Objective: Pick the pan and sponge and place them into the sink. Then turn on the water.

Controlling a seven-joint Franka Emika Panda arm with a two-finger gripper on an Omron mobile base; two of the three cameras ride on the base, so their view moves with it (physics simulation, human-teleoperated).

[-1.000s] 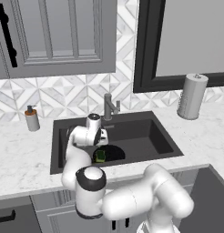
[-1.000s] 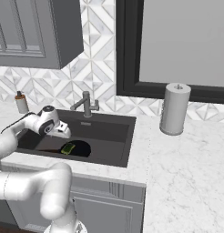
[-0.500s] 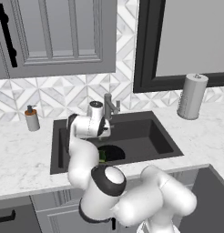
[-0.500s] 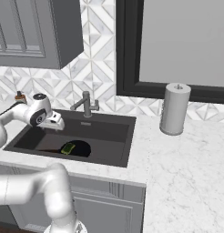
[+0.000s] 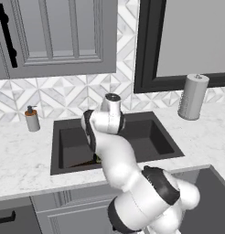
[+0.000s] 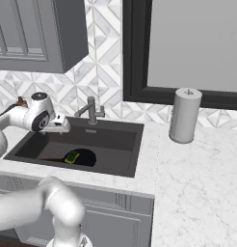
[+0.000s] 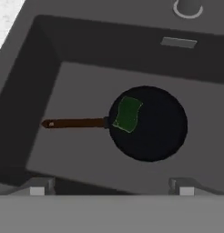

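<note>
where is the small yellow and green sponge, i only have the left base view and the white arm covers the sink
Observer: In the hand view, the small green-faced sponge lies inside the round black frying pan, near the handle end.
Operator: and is the pan in the basin
Observer: Yes, it sits flat on the floor of the dark grey sink.
Operator: gripper holding anything
Observer: No, the gripper is open above the sink, with nothing between its fingertips.
</note>
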